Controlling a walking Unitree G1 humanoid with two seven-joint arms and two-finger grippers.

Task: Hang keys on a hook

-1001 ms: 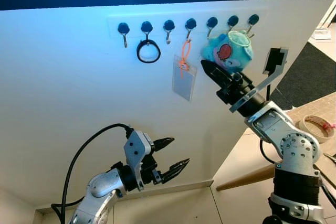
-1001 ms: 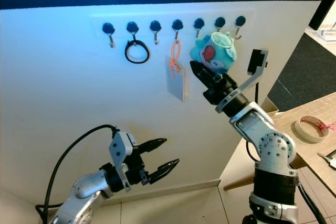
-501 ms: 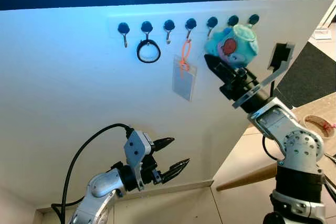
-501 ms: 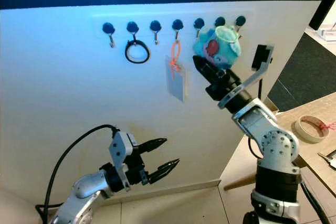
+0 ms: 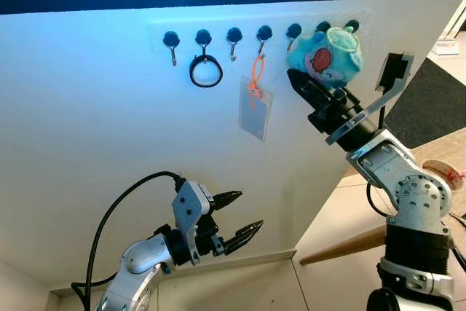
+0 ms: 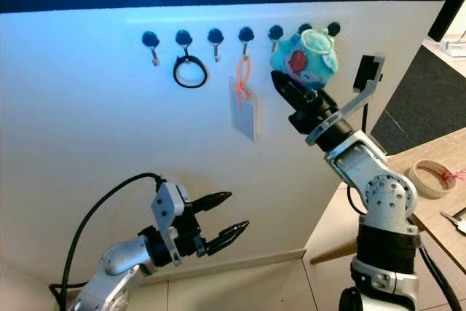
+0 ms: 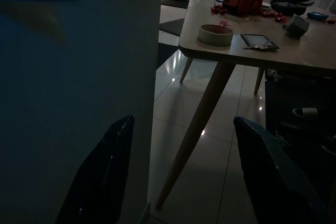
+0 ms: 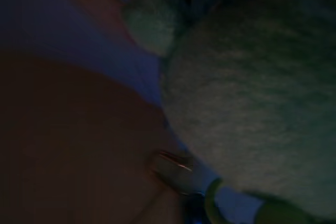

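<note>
1. Raising the load: the right gripper (image 5: pixel 309 92) is clamped on the plush keychain (image 5: pixel 327 55), holding it high against the white wall (image 5: pixel 95 129), just below the two rightmost hooks (image 5: pixel 322 28).
2. Step in hand, as judged: aligning the keychain's loop with a free hook at the right end of the hook rail (image 5: pixel 182 28).
3. Next move calls for lifting the loop over the hook tip, then releasing.
4. The left gripper (image 5: pixel 234 215) idles low, fingers spread wide, carrying nothing.
</note>
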